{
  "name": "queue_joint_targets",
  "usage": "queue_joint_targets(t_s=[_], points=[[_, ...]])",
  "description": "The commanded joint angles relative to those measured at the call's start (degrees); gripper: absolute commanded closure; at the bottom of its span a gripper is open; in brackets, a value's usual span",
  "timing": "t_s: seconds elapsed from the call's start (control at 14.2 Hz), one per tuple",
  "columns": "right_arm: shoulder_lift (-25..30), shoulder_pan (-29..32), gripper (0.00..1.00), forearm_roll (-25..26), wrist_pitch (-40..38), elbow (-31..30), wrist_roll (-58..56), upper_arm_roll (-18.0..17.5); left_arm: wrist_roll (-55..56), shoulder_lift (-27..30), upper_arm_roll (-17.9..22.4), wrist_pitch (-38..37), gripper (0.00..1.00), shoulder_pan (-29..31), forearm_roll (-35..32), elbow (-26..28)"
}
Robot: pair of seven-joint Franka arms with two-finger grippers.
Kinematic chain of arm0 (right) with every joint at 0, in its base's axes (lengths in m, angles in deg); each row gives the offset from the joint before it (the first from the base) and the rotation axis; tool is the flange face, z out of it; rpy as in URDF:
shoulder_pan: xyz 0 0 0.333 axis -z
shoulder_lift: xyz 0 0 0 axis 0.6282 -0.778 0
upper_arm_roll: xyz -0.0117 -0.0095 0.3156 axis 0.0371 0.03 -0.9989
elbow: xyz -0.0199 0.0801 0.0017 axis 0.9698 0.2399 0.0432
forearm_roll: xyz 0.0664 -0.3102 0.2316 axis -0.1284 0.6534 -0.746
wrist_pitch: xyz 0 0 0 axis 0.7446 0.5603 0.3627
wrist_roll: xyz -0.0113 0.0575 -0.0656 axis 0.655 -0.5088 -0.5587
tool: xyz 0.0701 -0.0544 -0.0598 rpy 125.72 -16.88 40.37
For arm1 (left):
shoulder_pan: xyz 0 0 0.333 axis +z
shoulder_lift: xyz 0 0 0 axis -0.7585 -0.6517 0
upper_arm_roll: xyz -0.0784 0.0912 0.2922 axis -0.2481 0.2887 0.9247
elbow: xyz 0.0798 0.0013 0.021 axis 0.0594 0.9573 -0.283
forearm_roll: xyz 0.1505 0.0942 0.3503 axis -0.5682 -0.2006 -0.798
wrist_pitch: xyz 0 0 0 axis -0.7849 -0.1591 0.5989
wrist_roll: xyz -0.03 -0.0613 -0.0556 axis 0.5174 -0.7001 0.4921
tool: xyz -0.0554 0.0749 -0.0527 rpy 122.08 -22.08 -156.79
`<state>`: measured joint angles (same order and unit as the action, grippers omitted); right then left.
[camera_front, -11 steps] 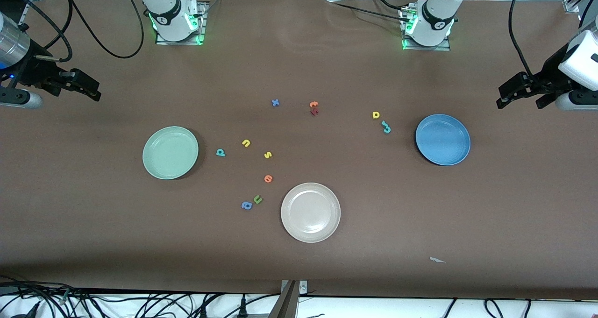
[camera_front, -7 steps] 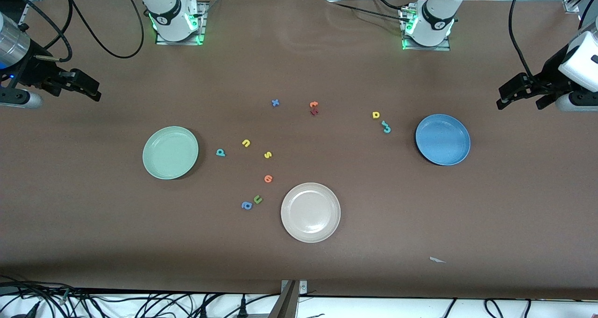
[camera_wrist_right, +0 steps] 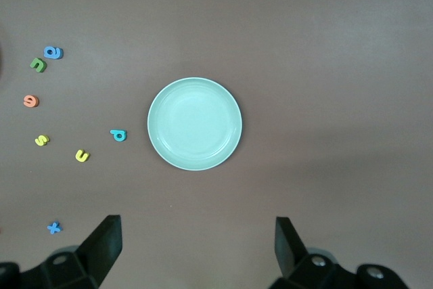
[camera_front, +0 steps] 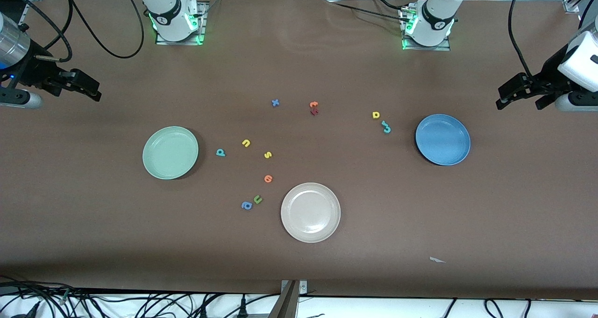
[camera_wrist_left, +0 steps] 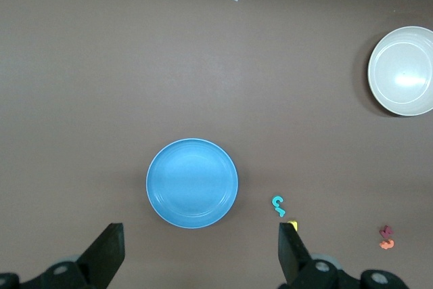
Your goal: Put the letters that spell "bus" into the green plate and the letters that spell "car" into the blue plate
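Left gripper (camera_wrist_left: 197,252) wide open, right gripper (camera_wrist_right: 196,248) likewise, empty

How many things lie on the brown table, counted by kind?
Round plates: 3 (mint-green plate, blue plate, cream-white plate)
Small foam letters: 12, e.g. yellow "s"
White scrap: 1
Total: 16

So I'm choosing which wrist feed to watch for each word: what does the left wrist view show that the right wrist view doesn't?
Only the left wrist view shows the blue plate, the teal letters beside it with a yellow letter at the open left gripper, the cream plate, and the orange and red letters.

Only the right wrist view shows the green plate, the teal b, yellow u, yellow s and the open right gripper.

Both show bare brown table.
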<state>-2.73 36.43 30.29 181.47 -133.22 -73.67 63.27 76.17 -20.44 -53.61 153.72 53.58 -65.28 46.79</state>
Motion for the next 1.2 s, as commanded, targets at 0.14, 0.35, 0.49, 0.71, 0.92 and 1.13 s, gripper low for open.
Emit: queue_joint_targets(t_s=[0.14,0.35,0.49,0.71,0.92,1.13], points=[[0.6,0.1,0.0,-1.0,-0.4,-0.3,0.1,0.1,-1.3,-0.7,0.1,-0.6,0.0,0.2,1.3,-1.6],[0.6,0.1,0.0,-1.0,-0.4,-0.3,0.2,0.1,-1.3,-0.8,0.1,-0.7,0.0,0.5,1.3,-1.6],[0.6,0.1,0.0,-1.0,-0.4,-0.3,0.2,0.1,-1.4,-0.8,0.1,-0.7,0.0,0.7,1.0,-1.6],[0.6,0.1,0.0,-1.0,-0.5,-0.3,0.2,0.1,-1.7,-1.0,0.1,-0.7,0.0,0.6,0.5,-1.4],[0.6,0.1,0.0,-1.0,-0.5,-0.3,0.2,0.1,-2.0,-1.0,0.5,-0.5,0.0,1.1,0.1,-1.5],[0.6,0.1,0.0,-1.0,-0.5,-0.3,0.2,0.1,-2.0,-1.6,0.3,-0.5,0.0,1.0,-5.1,-1.4]])
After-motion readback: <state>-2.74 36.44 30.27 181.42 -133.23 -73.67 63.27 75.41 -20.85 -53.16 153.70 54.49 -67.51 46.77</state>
